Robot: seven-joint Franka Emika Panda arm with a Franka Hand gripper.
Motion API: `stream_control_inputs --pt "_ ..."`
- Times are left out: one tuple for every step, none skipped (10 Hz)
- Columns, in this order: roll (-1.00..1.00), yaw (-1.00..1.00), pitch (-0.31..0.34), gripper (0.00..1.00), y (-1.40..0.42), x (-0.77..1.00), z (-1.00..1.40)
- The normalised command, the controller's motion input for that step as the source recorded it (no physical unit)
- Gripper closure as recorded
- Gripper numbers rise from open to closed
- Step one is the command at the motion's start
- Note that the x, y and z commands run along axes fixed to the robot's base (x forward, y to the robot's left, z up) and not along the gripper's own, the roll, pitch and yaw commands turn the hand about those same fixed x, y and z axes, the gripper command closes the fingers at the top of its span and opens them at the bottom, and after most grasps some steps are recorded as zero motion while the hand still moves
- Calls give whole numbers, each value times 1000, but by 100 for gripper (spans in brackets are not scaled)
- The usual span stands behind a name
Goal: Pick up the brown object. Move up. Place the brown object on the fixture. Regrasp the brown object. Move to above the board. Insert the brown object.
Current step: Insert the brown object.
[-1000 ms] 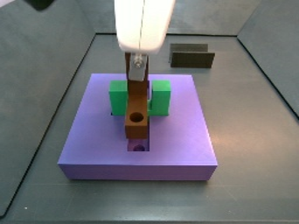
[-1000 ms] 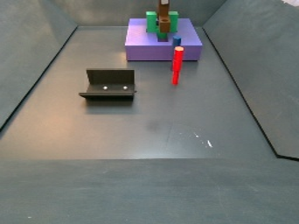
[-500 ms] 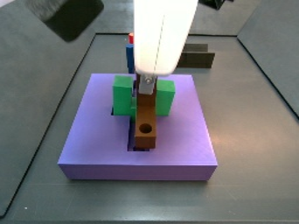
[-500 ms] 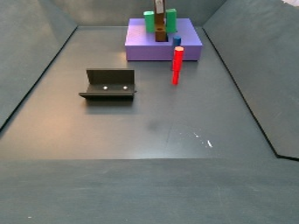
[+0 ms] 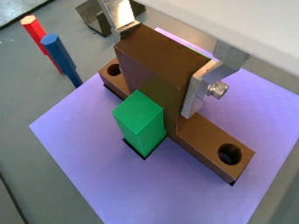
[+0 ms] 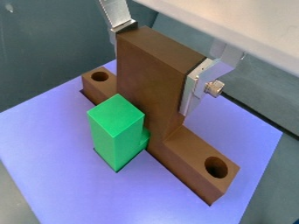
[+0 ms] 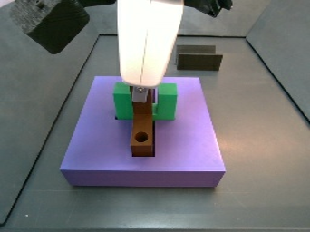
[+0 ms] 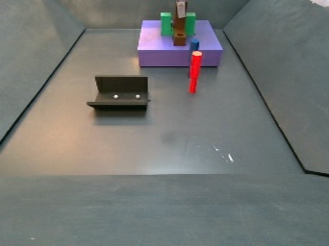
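The brown object [image 7: 143, 134] lies lengthwise in the groove of the purple board [image 7: 194, 145], between the arms of the green block [image 7: 126, 100]. In both wrist views it shows as a long bar [image 5: 198, 142] [image 6: 187, 156] with a round hole near each end and a raised middle part. My gripper [image 7: 141, 94] hangs straight down over the board. It is shut on that raised part [image 5: 163, 52] [image 6: 162, 52], one silver finger [image 5: 208, 83] [image 6: 201, 80] flat on each side. The fixture [image 7: 200, 59] [image 8: 119, 93] stands apart on the floor.
A red and a blue upright post [image 8: 195, 69] [image 5: 59, 54] stand on the floor beside the board [image 8: 154, 56]. The green block [image 5: 142, 122] [image 6: 117, 131] sits close against the brown object. Grey walls enclose the floor.
My gripper has come down with the brown object. The bar stood higher and tilted before. Now it sits only partly in the groove.
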Motion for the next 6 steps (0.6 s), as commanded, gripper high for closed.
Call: stream_control_inputs --pt "30 -43 83 100 -57 317 -346" --pt "90 -57 56 100 -57 157 -743" --pt "0 -91 0 100 0 20 -1000" --pt "-26 -120 0 100 0 0 -1000" --pt "-26 -71 0 100 0 14 -780" --pt "29 0 3 100 -11 0 0"
